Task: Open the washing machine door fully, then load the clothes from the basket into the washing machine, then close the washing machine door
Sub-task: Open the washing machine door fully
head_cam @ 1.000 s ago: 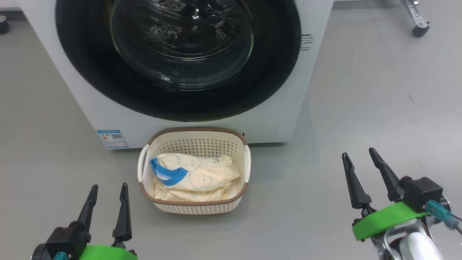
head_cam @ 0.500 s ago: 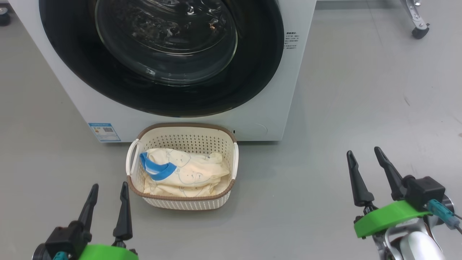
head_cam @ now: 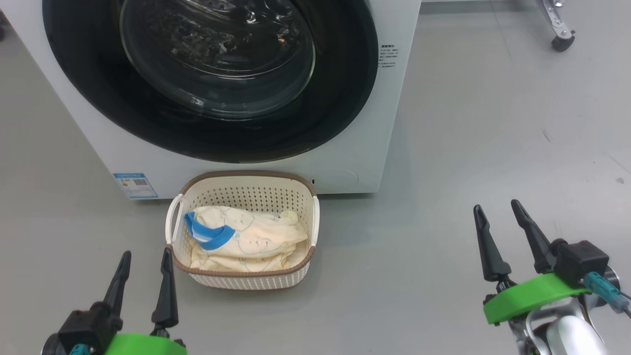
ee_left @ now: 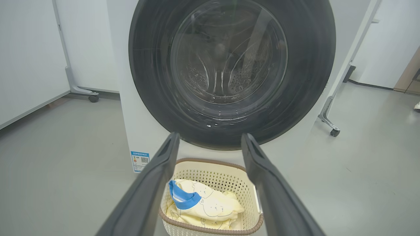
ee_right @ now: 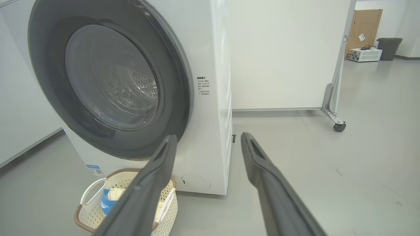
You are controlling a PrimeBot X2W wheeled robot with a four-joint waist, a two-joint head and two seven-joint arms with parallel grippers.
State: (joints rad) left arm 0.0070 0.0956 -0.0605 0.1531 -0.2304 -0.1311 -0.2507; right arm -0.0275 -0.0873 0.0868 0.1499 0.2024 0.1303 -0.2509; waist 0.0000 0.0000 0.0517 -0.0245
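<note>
Washing machine [head_cam: 374,148]: big white front-loader standing on the grey floor [head_cam: 443,207]; its front faces the robot; a small blue label [head_cam: 134,185] sits at the lower left corner of the front, a round cover [head_cam: 337,178] at the lower right corner, and a patch of small print [head_cam: 388,53] near the right edge.
Washing machine door [head_cam: 98,113]: wide glossy black ring around a bulging clear glass centre; it lies closed, flat against the front; the dimpled steel drum shows through the glass in the left wrist view.
Basket [head_cam: 246,281]: cream perforated plastic with a brown rim and white side handles; it stands on the floor just before the lower edge of the machine's front, below the door; whether it touches the machine I cannot tell.
Clothes [head_cam: 256,241]: pale cream-yellow garments with faint blue bear drawings, folded loosely inside the basket; the bright blue trim [head_cam: 207,235] lies toward the basket's left side.
Left gripper [head_cam: 146,252]: two dark fingers spread apart with nothing between them; above the floor, near the basket's near left corner, not touching it.
Right gripper [head_cam: 496,205]: fingers likewise spread and empty; over the floor, well apart from the basket, off to its right.
Background: a castor leg [head_cam: 559,42] on the floor at the far right.
</note>
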